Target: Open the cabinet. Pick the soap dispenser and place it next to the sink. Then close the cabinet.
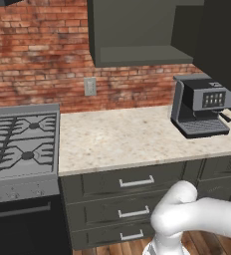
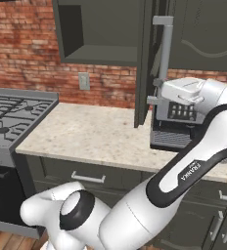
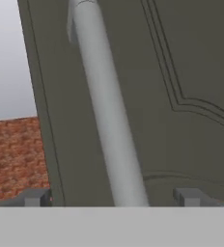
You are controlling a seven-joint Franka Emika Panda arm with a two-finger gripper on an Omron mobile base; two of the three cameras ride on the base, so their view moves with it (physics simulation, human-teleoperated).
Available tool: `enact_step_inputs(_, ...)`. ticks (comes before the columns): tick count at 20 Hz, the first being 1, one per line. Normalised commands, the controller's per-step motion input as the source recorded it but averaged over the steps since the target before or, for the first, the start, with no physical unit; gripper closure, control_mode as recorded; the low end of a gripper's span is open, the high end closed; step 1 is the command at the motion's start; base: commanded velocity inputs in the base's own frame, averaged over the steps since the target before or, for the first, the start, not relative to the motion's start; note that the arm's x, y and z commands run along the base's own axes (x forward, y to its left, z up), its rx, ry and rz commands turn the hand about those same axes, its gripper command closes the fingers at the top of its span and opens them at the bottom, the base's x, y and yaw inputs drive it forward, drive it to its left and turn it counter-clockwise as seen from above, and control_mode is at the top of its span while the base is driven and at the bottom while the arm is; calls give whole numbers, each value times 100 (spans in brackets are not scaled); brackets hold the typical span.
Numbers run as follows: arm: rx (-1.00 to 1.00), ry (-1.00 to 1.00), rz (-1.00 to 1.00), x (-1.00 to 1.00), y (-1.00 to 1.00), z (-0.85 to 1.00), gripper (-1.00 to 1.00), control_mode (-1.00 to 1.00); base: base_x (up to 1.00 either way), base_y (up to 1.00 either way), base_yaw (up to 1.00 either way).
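Here the end effector (image 3: pixel 111 197) gapes wide astride the cabinet (image 3: pixel 181 72) door's handle (image 3: pixel 109 125), gripping nothing.

A pale speckled worktop (image 1: pixel 117 137) runs along a red brick wall (image 1: pixel 38 55) with a grey outlet plate (image 1: pixel 90 86) set in it. A gas stove (image 1: pixel 20 144) butts against the worktop's left edge, and a grey coffee machine (image 1: pixel 201 105) stands near its back right corner. Below the front edge sit drawers (image 1: pixel 135 182) with short silver handles.

free: counter (image 1: pixel 117 139) left half | blocked: swung-out cabinet door (image 2: pixel 144 63), coffee machine (image 1: pixel 201 105) right
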Motion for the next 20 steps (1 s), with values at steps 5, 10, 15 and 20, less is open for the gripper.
enact_step_inputs(5,-1,-11,-1,0,98,0,-100,-100,0,0,0)
enact_step_inputs(10,0,-3,-4,0,100,0,-100,-100,0,0,0)
enact_step_inputs(15,0,0,-5,0,93,0,-100,-100,0,0,0)
enact_step_inputs(20,0,0,-7,0,67,0,-100,-100,0,0,0)
